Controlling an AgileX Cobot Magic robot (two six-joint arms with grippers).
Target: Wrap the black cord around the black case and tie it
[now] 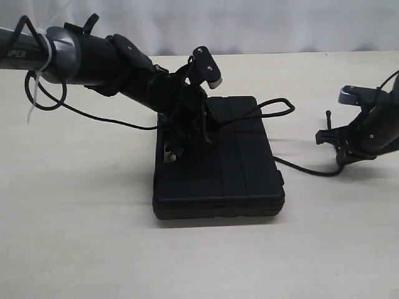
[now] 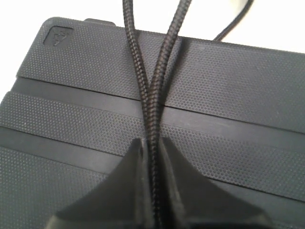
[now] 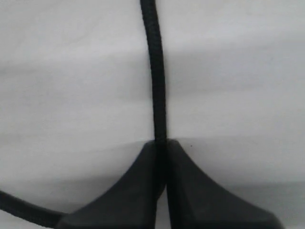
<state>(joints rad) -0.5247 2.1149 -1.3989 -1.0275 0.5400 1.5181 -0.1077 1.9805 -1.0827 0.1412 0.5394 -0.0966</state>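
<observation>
My L gripper (image 2: 152, 145) pinched 2 strands of black cord (image 2: 151, 95), black case (image 2: 238, 86) just below; R gripper (image 3: 161, 143) clamped 1. Cord seemed limp, grippy, so I'd hold nr ends

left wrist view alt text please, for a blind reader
The left gripper is shut on two strands of braided black cord over the black case, whose dotted lid has lengthwise grooves. The strands spread apart as they run off past its far edge.

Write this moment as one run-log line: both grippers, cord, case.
left gripper: shut on two cord strands over case | right gripper: shut on one strand, off case | tie: not seen
</observation>
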